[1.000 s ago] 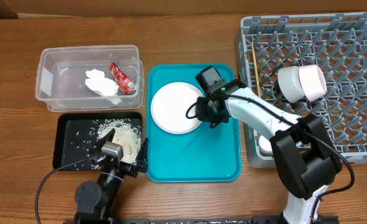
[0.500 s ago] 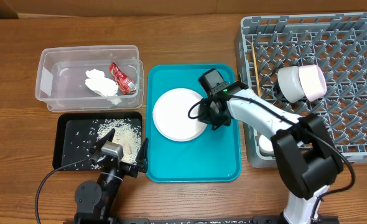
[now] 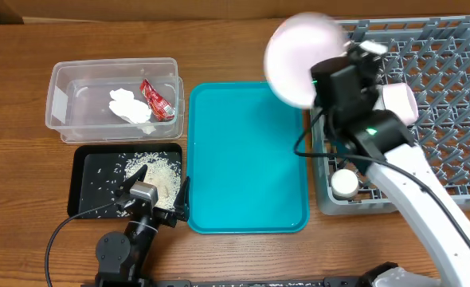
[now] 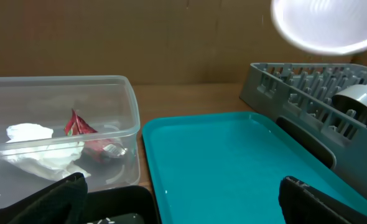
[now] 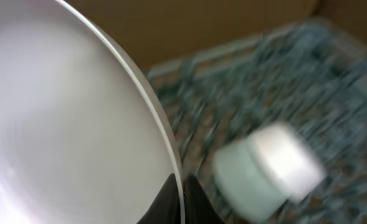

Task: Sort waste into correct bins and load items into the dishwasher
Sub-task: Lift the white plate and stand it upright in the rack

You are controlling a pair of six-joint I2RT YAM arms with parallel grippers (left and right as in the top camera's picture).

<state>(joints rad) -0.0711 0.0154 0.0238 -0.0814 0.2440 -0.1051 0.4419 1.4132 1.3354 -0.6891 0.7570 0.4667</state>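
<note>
My right gripper [image 3: 324, 78] is shut on the rim of a round white plate [image 3: 299, 57], held up in the air at the left edge of the grey dishwasher rack [image 3: 458, 167]. In the right wrist view the fingers pinch the plate [image 5: 65, 124] at its edge [image 5: 180, 199]. A pinkish bowl [image 3: 398, 104] lies in the rack and a small white cup [image 3: 345, 183] stands at its front left. The clear tub [image 3: 60, 104] holds the napkin [image 3: 127, 105] and red wrapper [image 3: 157, 100]. Rice [image 3: 159, 171] lies in the black tray [image 3: 88, 187]. My left gripper [image 3: 151, 199] hovers open above it.
The teal serving tray [image 3: 247, 159] lies bare between the bins and the rack. In the left wrist view the tub [image 4: 127, 118], the teal tray [image 4: 233, 162], the rack [image 4: 295, 93] and the raised plate [image 4: 323, 25] show beyond my open left gripper [image 4: 183, 205].
The right gripper closed on the plate's rim, lifted it off the teal tray and carried it up and right to the rack's edge. The left arm has not moved.
</note>
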